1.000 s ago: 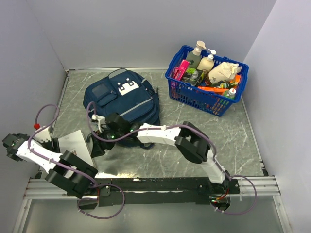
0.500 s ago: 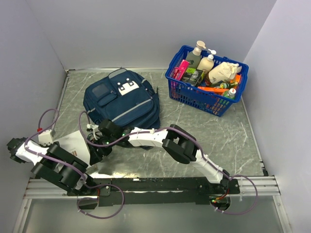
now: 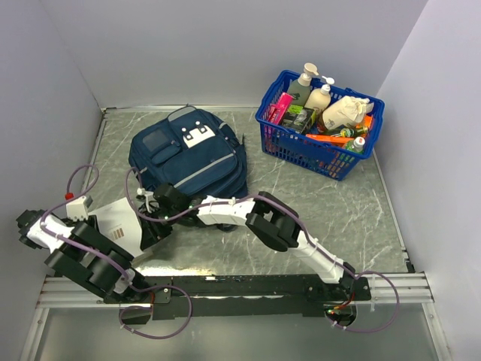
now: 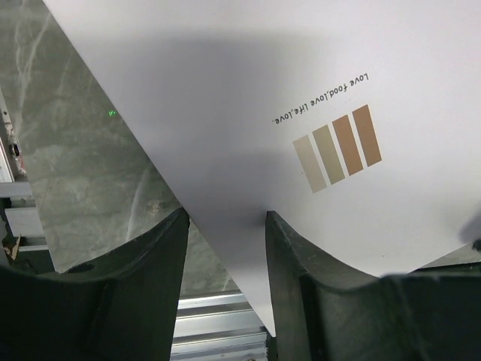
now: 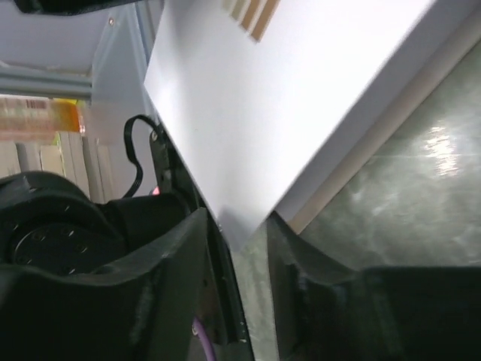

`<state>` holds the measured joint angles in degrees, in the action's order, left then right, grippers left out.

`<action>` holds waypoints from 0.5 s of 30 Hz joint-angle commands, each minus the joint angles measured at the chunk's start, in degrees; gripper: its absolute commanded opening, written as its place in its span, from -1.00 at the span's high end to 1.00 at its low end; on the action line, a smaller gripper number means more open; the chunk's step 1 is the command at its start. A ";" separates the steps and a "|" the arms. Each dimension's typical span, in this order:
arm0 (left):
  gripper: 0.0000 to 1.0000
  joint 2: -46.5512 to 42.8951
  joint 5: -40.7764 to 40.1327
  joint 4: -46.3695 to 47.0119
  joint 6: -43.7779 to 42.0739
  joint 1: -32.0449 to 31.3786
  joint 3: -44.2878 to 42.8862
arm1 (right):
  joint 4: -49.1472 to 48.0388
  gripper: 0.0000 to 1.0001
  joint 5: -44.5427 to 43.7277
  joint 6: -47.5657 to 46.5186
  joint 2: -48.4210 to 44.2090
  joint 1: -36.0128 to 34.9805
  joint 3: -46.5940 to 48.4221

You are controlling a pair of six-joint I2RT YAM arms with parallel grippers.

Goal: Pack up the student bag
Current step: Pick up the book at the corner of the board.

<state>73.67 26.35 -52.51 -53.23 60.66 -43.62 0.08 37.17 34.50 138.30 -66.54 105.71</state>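
Beside the student bag [image 3: 188, 158], left hand [image 4: 225, 218] and right hand [image 5: 237, 222] are at a white box [image 3: 116, 222] (blue basket [image 3: 301, 147] holds bottles [image 3: 319, 96]).

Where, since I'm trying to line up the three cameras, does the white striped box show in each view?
Top external: the white box sits lower left, in front of the backpack.
Left wrist: it fills most of the frame, one corner reaching the bottom edge.
Right wrist: upper middle and right.
Shared landmark: its brown stripes.
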 commanded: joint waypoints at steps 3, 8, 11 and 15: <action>0.03 -0.10 0.81 -0.49 -4.95 -0.72 3.18 | -5.26 0.43 1.59 2.68 0.48 0.27 1.87; -0.03 -0.54 4.92 -5.66 -4.34 -0.72 -1.98 | -6.31 1.00 1.68 2.76 -3.81 0.98 -1.38; -0.18 0.16 9.76 -15.11 -3.89 -0.81 -12.86 | -7.63 1.00 0.89 1.45 -9.33 1.68 -5.33; -0.33 1.74 20.74 -26.33 0.70 -0.63 -35.59 | -5.97 1.00 -0.25 -2.32 -15.77 1.94 -6.66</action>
<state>75.72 32.99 -66.48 -55.99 60.14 -60.45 -3.05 38.35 37.06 133.53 -64.99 98.80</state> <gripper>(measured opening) 0.633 0.015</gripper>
